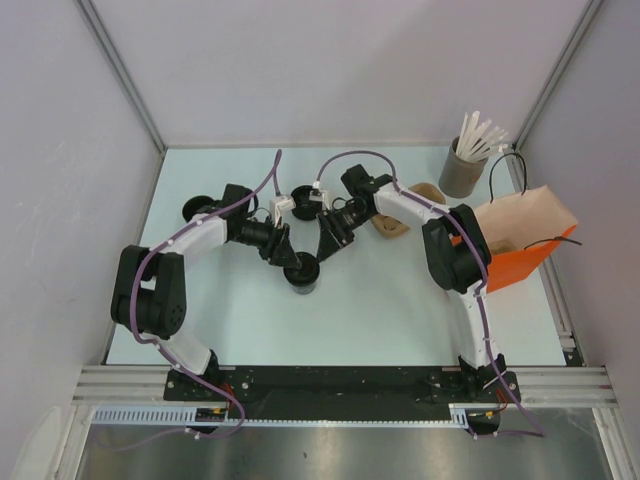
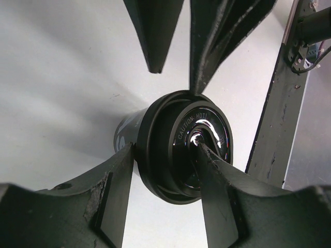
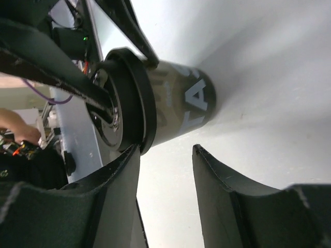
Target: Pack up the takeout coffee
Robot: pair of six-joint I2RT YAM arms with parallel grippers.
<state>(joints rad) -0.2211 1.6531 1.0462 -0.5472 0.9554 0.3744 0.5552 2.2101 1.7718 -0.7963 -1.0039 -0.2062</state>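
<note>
Both arms reach in to mid-table, wrists bent down over the coffee cup (image 1: 303,273). Left gripper (image 2: 165,170) straddles the lid (image 2: 199,142): one finger outside the rim, one on the lid's centre. Right gripper (image 3: 165,155) is beside the cup, jaws apart, holding nothing, one finger touching the rim. Orange bag (image 1: 520,250) stands well apart at right.

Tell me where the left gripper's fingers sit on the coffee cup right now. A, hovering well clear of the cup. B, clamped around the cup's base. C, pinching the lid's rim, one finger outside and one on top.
C: in the left wrist view, one finger presses the lid rim's outer side and the other lies across its top, on the takeout coffee.
</note>
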